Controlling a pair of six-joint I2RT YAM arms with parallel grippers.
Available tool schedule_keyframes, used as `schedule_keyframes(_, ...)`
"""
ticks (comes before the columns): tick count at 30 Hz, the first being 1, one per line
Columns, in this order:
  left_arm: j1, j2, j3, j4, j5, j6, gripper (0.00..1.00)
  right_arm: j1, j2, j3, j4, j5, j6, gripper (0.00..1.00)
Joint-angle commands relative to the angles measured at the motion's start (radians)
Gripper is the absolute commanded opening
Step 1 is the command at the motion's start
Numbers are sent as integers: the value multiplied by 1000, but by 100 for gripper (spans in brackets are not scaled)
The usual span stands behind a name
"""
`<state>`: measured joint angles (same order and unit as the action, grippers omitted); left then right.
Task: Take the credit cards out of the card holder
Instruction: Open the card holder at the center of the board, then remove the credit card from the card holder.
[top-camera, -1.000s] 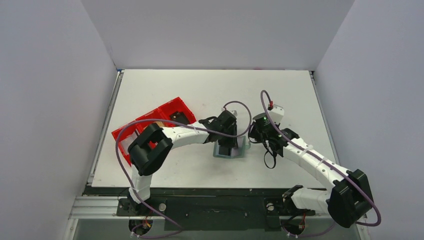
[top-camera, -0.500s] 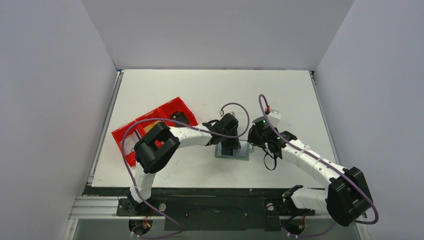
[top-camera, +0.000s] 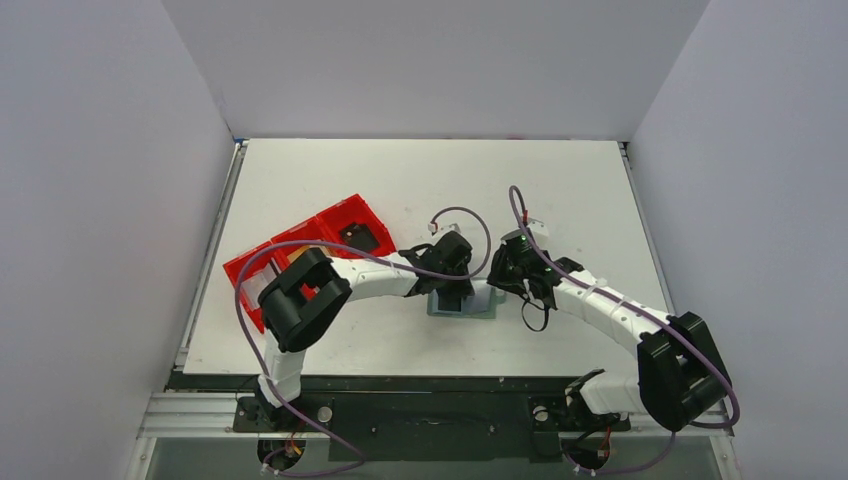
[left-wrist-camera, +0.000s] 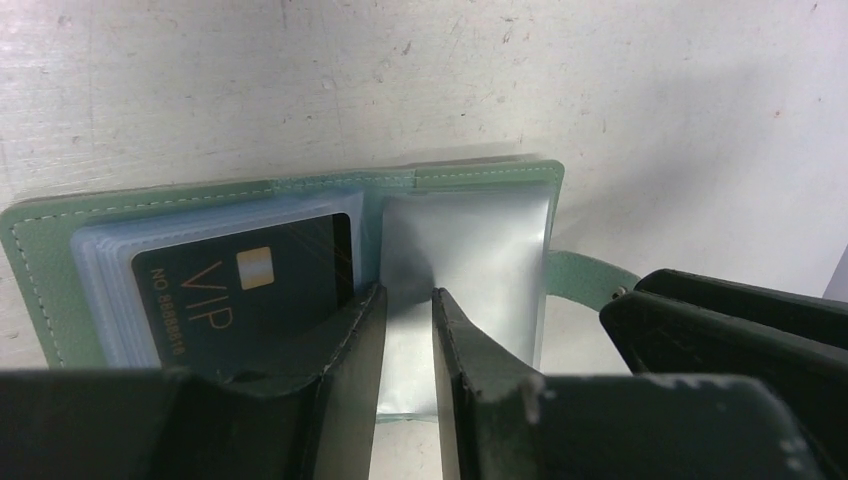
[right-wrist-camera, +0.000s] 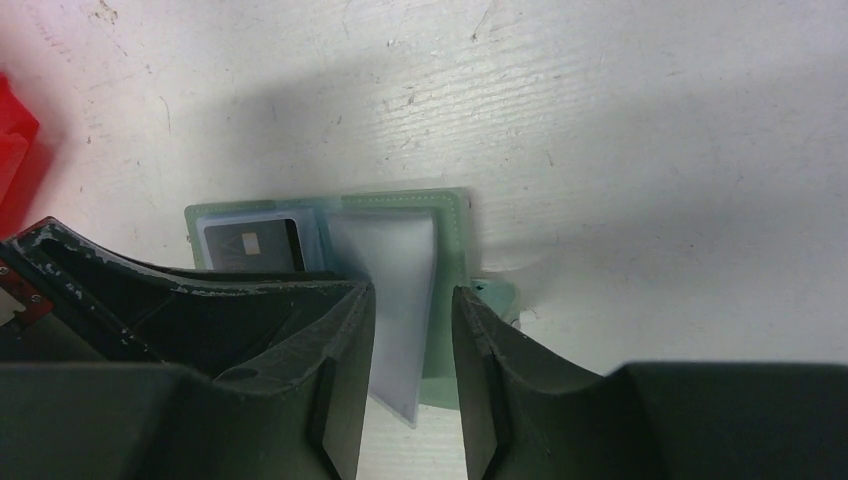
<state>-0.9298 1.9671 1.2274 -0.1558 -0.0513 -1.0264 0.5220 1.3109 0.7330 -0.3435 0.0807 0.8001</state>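
Left gripper (left-wrist-camera: 408, 295): fingers a narrow slit apart, straddling the clear sleeve (left-wrist-camera: 465, 250), probably to pin the open card holder (left-wrist-camera: 290, 190) flat; nothing visibly pinched. Right gripper (right-wrist-camera: 412, 292): fingers spread wider, loose sleeve between them, contact unclear, likely lining up a pull. Dark VIP card (left-wrist-camera: 240, 285) sits pocketed at 9 o'clock. Holder lies centrally on the table (top-camera: 400, 180); red tray (top-camera: 345, 215) at 10 o'clock.

"VIP" on dark card (left-wrist-camera: 245, 290), number illegible
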Motion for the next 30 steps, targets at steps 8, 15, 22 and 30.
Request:
schedule_keyframes(8, 10, -179, 21, -74, -34, 146, 28, -20, -71, 75, 2, -111, -2, 31)
schedule_keyframes(15, 72, -277, -41, -144, -61, 165, 29, -6, -72, 136, -16, -173, -4, 31)
schedule_keyframes(22, 184, -317, -136, -138, 30, 206, 28, 81, 52, 184, 28, -206, 10, 30)
schedule_keyframes(30, 196, -285, -164, -123, 100, 247, 28, 81, 224, 156, 98, -221, 10, 27)
